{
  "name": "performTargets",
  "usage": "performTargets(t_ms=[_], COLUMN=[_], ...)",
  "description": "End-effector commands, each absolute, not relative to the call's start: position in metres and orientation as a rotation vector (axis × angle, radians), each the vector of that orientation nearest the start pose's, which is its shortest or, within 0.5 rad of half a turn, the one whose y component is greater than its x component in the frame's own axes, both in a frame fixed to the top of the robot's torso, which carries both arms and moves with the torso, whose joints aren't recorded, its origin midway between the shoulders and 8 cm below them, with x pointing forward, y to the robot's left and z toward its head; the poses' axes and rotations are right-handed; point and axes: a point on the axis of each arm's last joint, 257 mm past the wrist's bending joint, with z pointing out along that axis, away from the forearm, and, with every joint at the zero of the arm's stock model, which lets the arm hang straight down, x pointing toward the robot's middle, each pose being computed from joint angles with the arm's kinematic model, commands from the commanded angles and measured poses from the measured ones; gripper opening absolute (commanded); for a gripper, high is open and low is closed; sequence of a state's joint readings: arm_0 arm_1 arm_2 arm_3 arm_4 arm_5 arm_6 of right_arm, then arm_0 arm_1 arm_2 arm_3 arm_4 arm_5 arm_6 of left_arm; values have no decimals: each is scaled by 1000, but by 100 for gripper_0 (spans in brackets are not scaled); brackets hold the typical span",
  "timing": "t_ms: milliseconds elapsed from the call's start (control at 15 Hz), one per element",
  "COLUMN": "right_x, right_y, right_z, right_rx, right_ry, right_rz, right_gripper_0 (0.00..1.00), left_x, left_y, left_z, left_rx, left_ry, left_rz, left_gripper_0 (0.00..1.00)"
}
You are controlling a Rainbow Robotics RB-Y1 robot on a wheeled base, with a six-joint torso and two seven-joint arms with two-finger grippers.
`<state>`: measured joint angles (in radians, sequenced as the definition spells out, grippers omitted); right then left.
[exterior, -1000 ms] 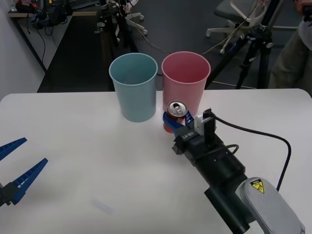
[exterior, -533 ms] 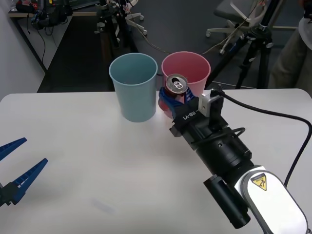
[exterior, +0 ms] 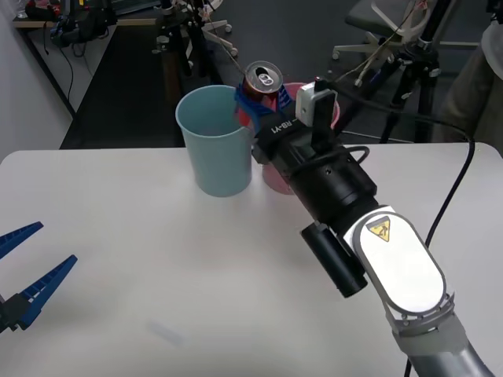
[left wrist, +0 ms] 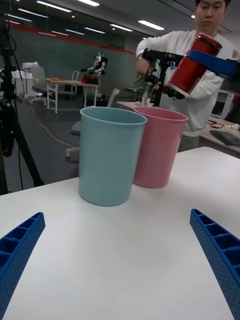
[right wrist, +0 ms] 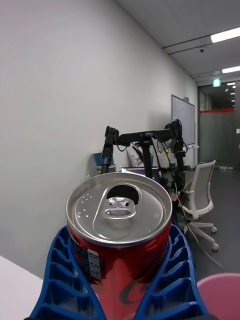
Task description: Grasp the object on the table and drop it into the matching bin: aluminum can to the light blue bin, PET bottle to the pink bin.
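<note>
The can (exterior: pixel 262 79) is held tilted in the air, clear of the counter (exterior: pixel 141 267); it sits above the gap between the blue bin (exterior: pixel 214 141) and the pink bin (exterior: pixel 277 174), by the blue bin's rim. The right gripper (exterior: pixel 256 100) is clamped on its red sides, leaving the silver top free. The left gripper (exterior: pixel 23 263) waits low at the counter's near left edge, fingers spread apart.

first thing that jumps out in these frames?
The red can, held high off the table in the right gripper, above the seam between the light blue bin and the pink bin. Next, the left gripper, open and parked low at the table's left edge.
</note>
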<state>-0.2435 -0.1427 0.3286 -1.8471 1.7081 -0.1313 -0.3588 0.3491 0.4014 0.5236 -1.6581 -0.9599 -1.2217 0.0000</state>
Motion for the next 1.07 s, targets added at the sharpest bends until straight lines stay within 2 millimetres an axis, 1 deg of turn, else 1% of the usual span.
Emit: performTargets(t_ms=[67,200,400,533,667,800,933,1067], right_x=[541,564,591,609,620,632,640,644], right_y=[12,22,34,45,57,65,67,67], right_z=[11,12,12,8,3,-8,-20,-31], right_rx=[-388,-380,-377,-382,-389,-398,-414,-425], right_ry=[1127,1142,1171,1200,1225,1259,1291,1311], right_rz=[472,457,444,436,429,416,395,378], right_gripper_0=[0,0,0,0,0,0,0,0], left_x=[342,342,342,342,342,342,342,342], left_y=[330,330,330,330,330,330,330,330], left_z=[-169,-169,-169,-169,-169,-169,-169,-169], left_rx=[465,465,465,465,465,465,465,465], left_ry=[1441,1441,1441,1441,1441,1441,1441,1441], left_rz=[-567,-567,-567,-567,-567,-567,-567,-567], left_gripper_0=[100,100,100,100,100,100,100,100])
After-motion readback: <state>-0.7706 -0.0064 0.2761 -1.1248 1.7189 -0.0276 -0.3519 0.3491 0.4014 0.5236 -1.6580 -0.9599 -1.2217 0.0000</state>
